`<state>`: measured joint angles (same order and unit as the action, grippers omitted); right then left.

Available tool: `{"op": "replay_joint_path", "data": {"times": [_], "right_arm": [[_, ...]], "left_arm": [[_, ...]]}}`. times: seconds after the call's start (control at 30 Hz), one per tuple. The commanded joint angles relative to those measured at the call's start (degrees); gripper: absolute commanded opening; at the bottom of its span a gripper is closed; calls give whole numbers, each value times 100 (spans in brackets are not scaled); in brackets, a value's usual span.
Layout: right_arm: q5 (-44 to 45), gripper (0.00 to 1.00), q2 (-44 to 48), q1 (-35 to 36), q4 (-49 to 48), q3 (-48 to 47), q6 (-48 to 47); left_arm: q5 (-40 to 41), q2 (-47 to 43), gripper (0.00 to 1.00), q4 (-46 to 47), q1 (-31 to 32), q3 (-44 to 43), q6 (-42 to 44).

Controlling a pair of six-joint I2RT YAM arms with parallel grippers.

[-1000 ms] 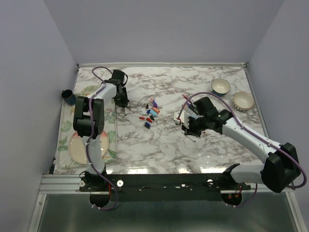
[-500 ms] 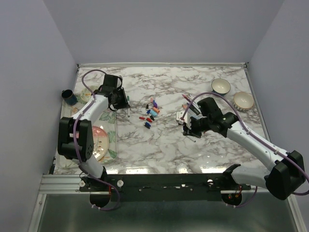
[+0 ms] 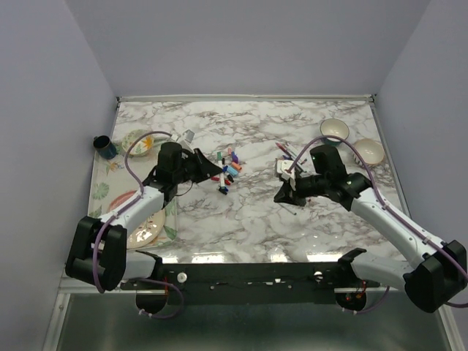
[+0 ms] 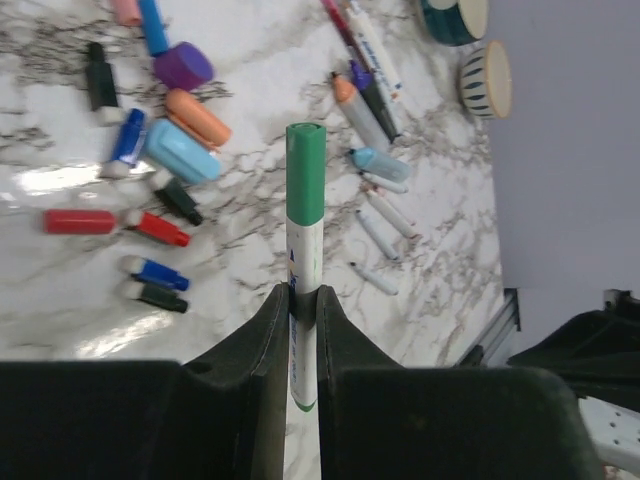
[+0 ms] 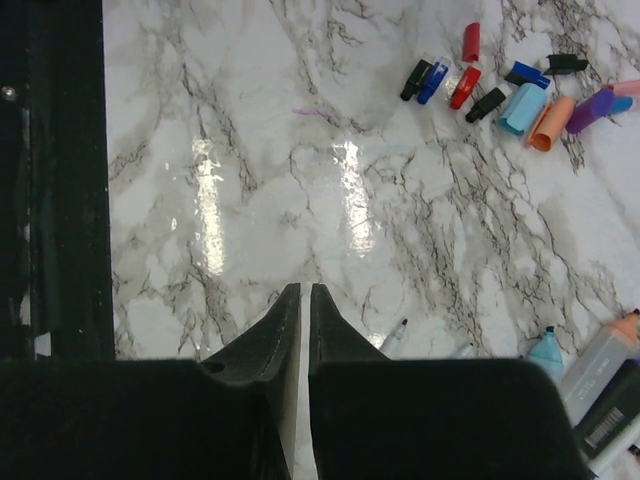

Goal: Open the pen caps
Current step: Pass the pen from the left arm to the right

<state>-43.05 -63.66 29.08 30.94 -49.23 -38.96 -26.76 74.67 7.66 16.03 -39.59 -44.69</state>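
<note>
Pen caps (image 4: pixel 181 151): stubby plastic, on marble table (image 4: pixel 262 62). Left fingers (image 4: pixel 262 352) pinch green-capped white pen (image 4: pixel 304 250); right fingers (image 5: pixel 281 332) nearly together, empty.

Your pen caps (image 3: pixel 228 174) lie clustered mid-worktop (image 3: pixel 248 128), with the loose pens (image 3: pixel 284 151) to their right. Behind the pens sits a bowl (image 3: pixel 335 130), a second bowl (image 3: pixel 368 152) right of it. A cup (image 3: pixel 103 147) stands at the left edge.

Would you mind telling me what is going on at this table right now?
The left gripper is clamped on a white pen whose green cap is on, held above the marble table. A cluster of loose caps lies there, with uncapped pens further right. The right gripper hangs over the table nearby, its jaws almost together and empty.
</note>
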Motion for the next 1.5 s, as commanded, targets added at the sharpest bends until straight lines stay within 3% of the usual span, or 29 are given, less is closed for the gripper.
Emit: {"op": "replay_joint_path", "data": {"times": [0.0,0.17,0.37,1.07,1.47], "right_arm": [[-722,16,-164,-87,-263,36,423],[-1012,22,-410,-253,-378,1,740],[-1294,25,-613,-552,-492,-25,1083],[-1540,29,-982,-684,-536,-69,1417],[-1821,37,-1140,-957,-1133,28,2550]], "left_arm": [[302,-278,0,1764,811,372,-1024],[1250,-260,0,2887,1472,698,-1490],[1981,-225,0,3478,2026,909,-1657],[3124,161,0,4077,3072,962,-1543],[3634,574,0,4050,3477,708,-1420]]}}
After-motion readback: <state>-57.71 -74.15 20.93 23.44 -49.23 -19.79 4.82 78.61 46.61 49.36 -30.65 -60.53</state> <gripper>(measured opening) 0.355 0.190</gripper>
